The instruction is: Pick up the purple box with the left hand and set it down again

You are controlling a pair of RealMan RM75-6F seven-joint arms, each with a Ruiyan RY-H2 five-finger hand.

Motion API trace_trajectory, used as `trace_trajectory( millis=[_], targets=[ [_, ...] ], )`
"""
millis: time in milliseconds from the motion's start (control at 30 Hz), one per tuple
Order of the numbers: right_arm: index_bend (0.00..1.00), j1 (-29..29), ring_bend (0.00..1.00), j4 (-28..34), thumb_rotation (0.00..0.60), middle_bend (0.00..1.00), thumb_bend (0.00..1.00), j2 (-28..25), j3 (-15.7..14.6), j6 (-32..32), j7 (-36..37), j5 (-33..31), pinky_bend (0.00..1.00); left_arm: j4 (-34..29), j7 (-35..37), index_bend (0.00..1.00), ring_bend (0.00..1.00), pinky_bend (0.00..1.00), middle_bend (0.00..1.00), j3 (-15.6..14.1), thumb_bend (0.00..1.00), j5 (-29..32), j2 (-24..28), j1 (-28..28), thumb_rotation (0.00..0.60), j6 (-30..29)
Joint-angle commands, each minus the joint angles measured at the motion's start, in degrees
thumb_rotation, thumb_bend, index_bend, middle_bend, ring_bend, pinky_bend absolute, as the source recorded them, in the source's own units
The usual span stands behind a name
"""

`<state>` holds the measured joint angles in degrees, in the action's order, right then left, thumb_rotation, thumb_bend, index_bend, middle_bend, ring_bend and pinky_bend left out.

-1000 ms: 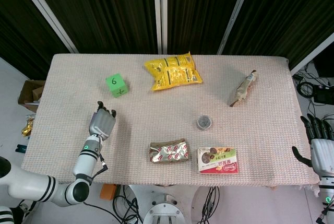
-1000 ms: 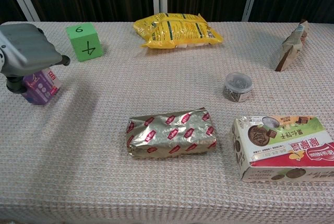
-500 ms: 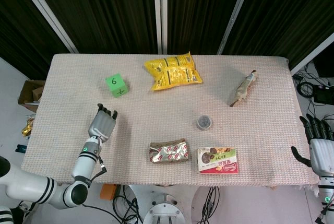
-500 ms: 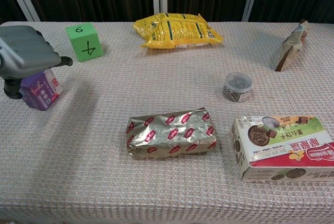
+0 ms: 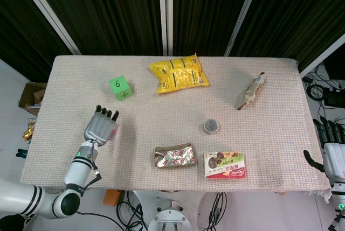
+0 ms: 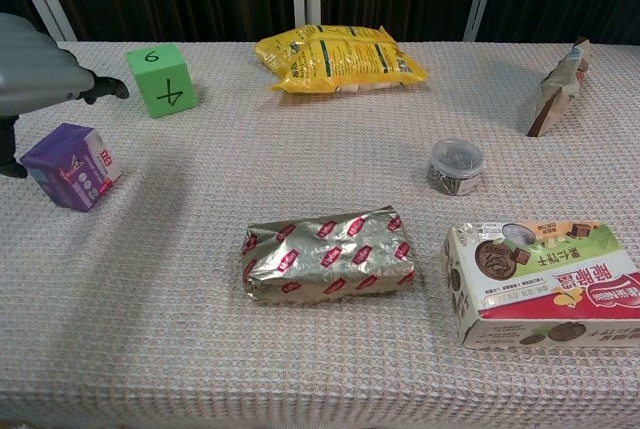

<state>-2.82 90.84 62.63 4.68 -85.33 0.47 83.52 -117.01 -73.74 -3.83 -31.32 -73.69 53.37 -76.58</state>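
Note:
The purple box [image 6: 70, 165] stands on the table [image 6: 300, 349] at the near left, seen in the chest view. My left hand [image 6: 38, 74] hangs just above and behind it with fingers spread, holding nothing; its thumb tip shows beside the box's left edge. From the head view, the left hand [image 5: 100, 127] covers the box. My right hand [image 5: 332, 153] stays off the table's right edge, fingers straight and apart, empty.
A green cube [image 6: 160, 79] sits behind the purple box. A yellow bag [image 6: 338, 57] lies at the back centre, a foil packet [image 6: 328, 254] in front, a red-and-green box [image 6: 545, 284] at the front right. A small jar [image 6: 456, 165] is behind that box's left end, and a brown packet [image 6: 560, 84] is at the back right.
My left hand has let go of the purple box, risen and drawn back towards the left. The box, first half covered by the hand, now stands uncovered on the table.

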Motion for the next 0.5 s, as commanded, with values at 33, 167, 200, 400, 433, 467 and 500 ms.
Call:
trace_trajectory(
  millis=[33, 167, 200, 400, 433, 467, 500],
  targets=[
    [0.0, 0.01, 0.0, -0.02, 0.6, 0.0, 0.2, 0.06, -0.03, -0.01, -0.01, 0.04, 0.0, -0.67, 20.74, 0.07, 0.16, 0.18, 0.16, -0.42, 0.13, -15.73, 9.83, -6.04, 0.6, 7.27],
    [0.0, -0.1, 0.0, -0.07, 0.6, 0.0, 0.2, 0.28, -0.12, 0.31, -0.23, 0.02, 0.0, 8.88, 47.0, 0.07, 0.13, 0.18, 0.16, -1.7, 0.13, -37.6, 11.62, -13.41, 0.6, 7.22],
    [0.0, -0.14, 0.0, -0.07, 0.6, 0.0, 0.2, 0.33, -0.15, 0.42, -0.34, 0.01, 0.0, 11.76, 53.36, 0.07, 0.13, 0.18, 0.16, -2.06, 0.13, -41.3, 11.21, -14.64, 0.6, 7.02],
    [0.0, -0.23, 0.0, 0.71, 0.6, 0.0, 0.2, 0.33, -0.3, 0.28, -1.2, 0.55, 0.0, 26.94, 80.29, 0.07, 0.13, 0.18, 0.2, -3.94, 0.13, -51.67, 7.54, -17.98, 0.6, 9.43],
    [0.0, -0.13, 0.0, 0.97, 0.6, 0.0, 0.2, 0.21, -0.33, -0.02, -1.32, 0.75, 0.0, 28.39, 82.75, 0.07, 0.13, 0.18, 0.21, -3.95, 0.13, -52.37, 6.97, -18.27, 0.6, 9.56],
    [0.0, -0.02, 0.0, 1.22, 0.6, 0.0, 0.2, 0.03, -0.35, -0.35, -1.44, 0.99, 0.0, 29.7, 85.12, 0.07, 0.13, 0.18, 0.21, -3.94, 0.13, -52.95, 6.42, -18.53, 0.6, 9.73],
    [0.0, 0.14, 0.0, 1.55, 0.6, 0.0, 0.2, -0.3, -0.4, -0.83, -1.64, 1.35, 0.0, 31.4, 88.64, 0.07, 0.13, 0.18, 0.21, -3.88, 0.13, -53.47, 5.69, -18.79, 0.6, 10.2]
  ],
)
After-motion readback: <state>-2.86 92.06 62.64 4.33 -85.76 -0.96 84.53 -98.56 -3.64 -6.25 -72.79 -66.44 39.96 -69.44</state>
